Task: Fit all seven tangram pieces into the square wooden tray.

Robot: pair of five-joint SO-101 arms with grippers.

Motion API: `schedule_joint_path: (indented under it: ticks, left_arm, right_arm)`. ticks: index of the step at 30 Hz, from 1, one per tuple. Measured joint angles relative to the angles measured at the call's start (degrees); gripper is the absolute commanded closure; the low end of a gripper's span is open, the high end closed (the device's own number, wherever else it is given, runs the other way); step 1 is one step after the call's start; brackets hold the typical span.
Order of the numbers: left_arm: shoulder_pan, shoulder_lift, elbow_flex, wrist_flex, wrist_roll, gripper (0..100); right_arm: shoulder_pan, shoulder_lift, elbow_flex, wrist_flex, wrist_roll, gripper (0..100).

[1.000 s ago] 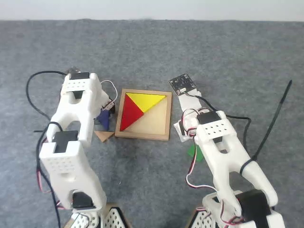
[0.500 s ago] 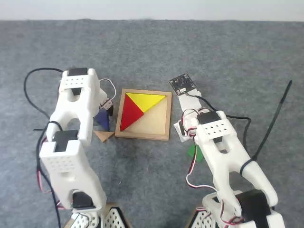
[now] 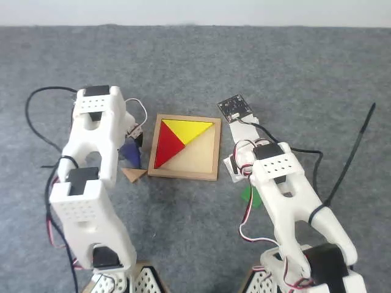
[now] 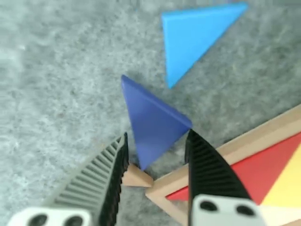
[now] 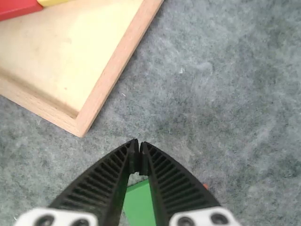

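Left gripper [image 4: 157, 135], fingers spread apart, straddles the dark blue triangle [image 4: 151, 123], which lies just left of the wooden tray [image 4: 244, 141].

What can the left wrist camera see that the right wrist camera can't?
Left wrist view's own: a light blue triangle, a dark blue triangle between the fingers of the open left gripper, and a small tan triangle by the tray corner. Right wrist view's own: a green piece beneath the shut right gripper. Both: the wooden tray, its red piece and the grey carpet.
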Motion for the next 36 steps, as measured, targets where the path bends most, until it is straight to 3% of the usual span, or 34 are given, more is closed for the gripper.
schedule_joint_path:
  ticks: [5,8,11,18,23,28,31,36]
  left_arm:
    - [-3.25,-6.07,0.09,3.87,-1.67,81]
    - [-7.03,-15.38,2.02,4.75,-5.01,81]
    - [-12.75,-25.14,6.15,3.87,-8.79,81]
    - [-31.56,-38.42,18.55,-5.1,-17.85,81]
    - [-40.0,-38.77,29.71,-14.86,-24.7,81]
    - [-42.81,-38.77,38.33,-24.35,-26.2,81]
    - [-43.25,-38.68,42.02,-29.71,-26.29,81]
    - [-46.07,-37.54,42.29,-31.56,-26.2,81]
  right_arm:
    - [0.0,0.0,0.0,0.0,3.34,97.5]
    - [-1.58,-0.26,-1.32,2.29,6.07,89.8]
    - [-6.86,-0.26,-6.86,7.91,6.33,83.1]
    - [-23.03,8.09,-22.86,13.1,7.12,82.2]
    - [-29.54,26.99,-42.29,17.41,7.21,82.1]
    - [-30.95,49.14,-67.43,24.7,7.21,82.0]
    - [-30.86,60.22,-83.6,29.8,7.3,75.9]
    - [-31.21,76.04,-110.42,36.57,7.3,72.6]
